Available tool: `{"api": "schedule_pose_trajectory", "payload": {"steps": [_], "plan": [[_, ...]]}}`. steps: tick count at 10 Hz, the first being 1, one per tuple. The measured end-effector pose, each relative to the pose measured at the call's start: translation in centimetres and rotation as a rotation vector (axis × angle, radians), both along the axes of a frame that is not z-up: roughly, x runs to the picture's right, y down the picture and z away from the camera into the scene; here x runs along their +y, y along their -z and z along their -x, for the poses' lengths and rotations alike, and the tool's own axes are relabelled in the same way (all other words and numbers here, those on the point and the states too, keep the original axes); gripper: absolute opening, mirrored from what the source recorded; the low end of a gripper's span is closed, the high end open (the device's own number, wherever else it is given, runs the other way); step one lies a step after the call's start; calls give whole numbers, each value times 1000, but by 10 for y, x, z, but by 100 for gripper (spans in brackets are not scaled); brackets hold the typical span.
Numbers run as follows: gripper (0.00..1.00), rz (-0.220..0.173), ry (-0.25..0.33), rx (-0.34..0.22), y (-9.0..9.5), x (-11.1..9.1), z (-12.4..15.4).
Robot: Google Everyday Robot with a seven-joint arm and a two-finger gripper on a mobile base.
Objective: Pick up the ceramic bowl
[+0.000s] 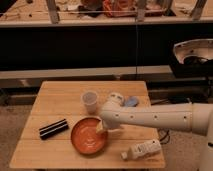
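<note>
The ceramic bowl is wide, shallow and orange-red with pale marks inside. It sits on the wooden table toward the front middle. My gripper hangs at the end of the white arm that reaches in from the right. It is at the bowl's right rim, over its inner edge.
A small translucent plastic cup stands just behind the bowl. A black bar-shaped packet lies to the bowl's left. A white bottle lies on its side at the front right. A blue object sits behind the arm.
</note>
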State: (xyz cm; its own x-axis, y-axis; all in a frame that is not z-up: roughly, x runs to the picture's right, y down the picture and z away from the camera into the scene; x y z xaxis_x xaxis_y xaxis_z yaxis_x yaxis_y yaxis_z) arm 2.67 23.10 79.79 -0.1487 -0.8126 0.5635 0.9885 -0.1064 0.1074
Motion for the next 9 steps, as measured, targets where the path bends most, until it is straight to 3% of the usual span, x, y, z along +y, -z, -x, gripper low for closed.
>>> {"api": "schedule_pose_trajectory", "payload": {"steps": [7,9], "plan": [[80,16,9,-12,-8,4,6],[66,20,12,-16,-10,6,7]]}}
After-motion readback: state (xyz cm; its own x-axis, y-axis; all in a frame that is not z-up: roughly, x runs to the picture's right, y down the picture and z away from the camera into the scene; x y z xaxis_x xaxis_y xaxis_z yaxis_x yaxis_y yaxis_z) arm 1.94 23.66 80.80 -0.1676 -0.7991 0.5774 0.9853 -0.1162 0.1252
